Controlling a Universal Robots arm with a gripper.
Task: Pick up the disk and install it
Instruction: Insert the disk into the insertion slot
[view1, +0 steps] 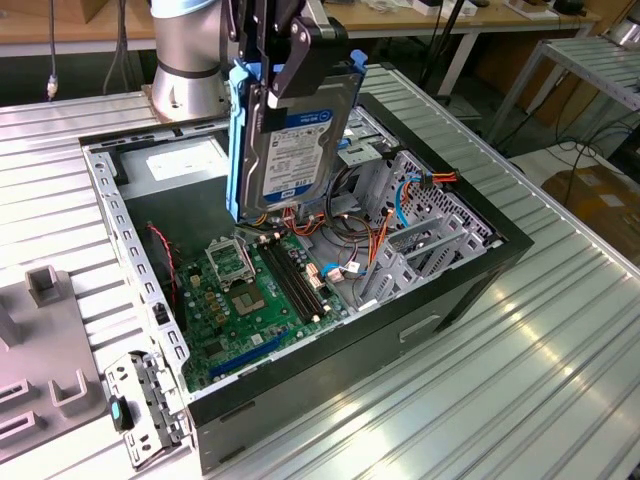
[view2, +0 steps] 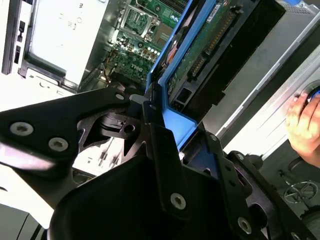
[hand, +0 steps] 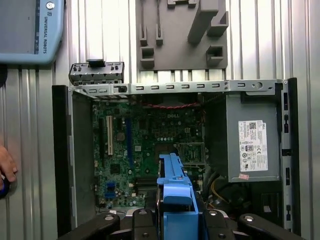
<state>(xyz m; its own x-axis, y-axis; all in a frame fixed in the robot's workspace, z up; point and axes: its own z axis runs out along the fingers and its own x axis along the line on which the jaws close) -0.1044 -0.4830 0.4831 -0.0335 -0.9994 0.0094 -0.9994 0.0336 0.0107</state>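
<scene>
1. grey fixture blocks, lower left of the exterior view: they stand on the ribbed table, apart from the case, and are judged to be parking spots for parts.
2. loose metal bracket, lower left: it lies just outside the case's corner, likely set aside to free the interior.
3. computer case, centre: it lies on its side with the cover off, so the inside opens upward.
4. power supply, upper left inside the case; the motherboard is on the case floor.
5. disk, upper centre: it hangs on edge above the motherboard, touching nothing below. This is judged high enough to clear walls and cables. It is not yet installed.
6. gripper, upper centre: it is clenched on the disk's blue carrier rail at the upper end.
7. drive cage, right of centre: judged the likely seat for the disk.
</scene>
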